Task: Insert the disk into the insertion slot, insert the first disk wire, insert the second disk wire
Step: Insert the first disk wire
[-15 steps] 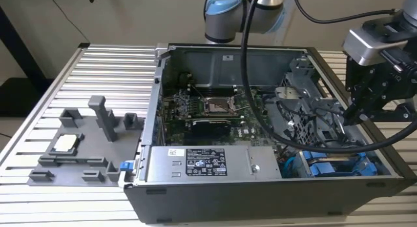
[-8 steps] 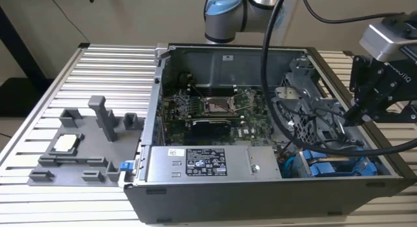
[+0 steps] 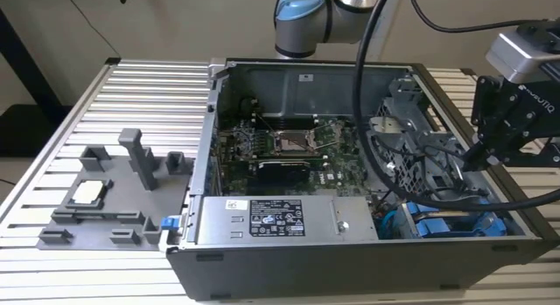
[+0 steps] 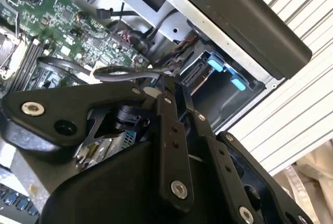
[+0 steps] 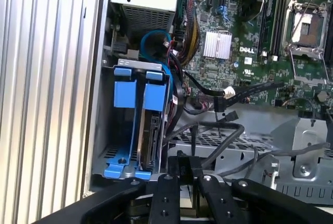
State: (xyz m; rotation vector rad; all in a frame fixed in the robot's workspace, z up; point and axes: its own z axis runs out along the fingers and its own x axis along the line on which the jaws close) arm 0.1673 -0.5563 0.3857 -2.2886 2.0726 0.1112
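Note:
The disk [image 5: 152, 142] stands on edge in its blue carrier [image 5: 154, 95] inside the insertion slot [image 5: 136, 64], a grey cage at the case's front corner [image 3: 455, 225]. The cage's blue tabs [image 4: 216, 65] appear in the second wrist view too. My gripper [image 3: 479, 162] hangs over the case's side wall at the exterior view's right, just behind the cage. Its fingers [image 5: 169, 187] are drawn together, with the tips [image 4: 165, 90] meeting on the end of a black disk wire [image 5: 225, 129] that loops back toward the motherboard [image 4: 119, 72].
A grey power supply box [image 3: 271, 220] sits beside the cage. The motherboard [image 3: 289, 147] fills the case floor, and a perforated cage [image 3: 402, 131] with loose cables stands behind the drive bay. The arm's thick black hose [image 3: 363, 121] drapes across the case. Grey fixtures [image 3: 105, 193] lie outside.

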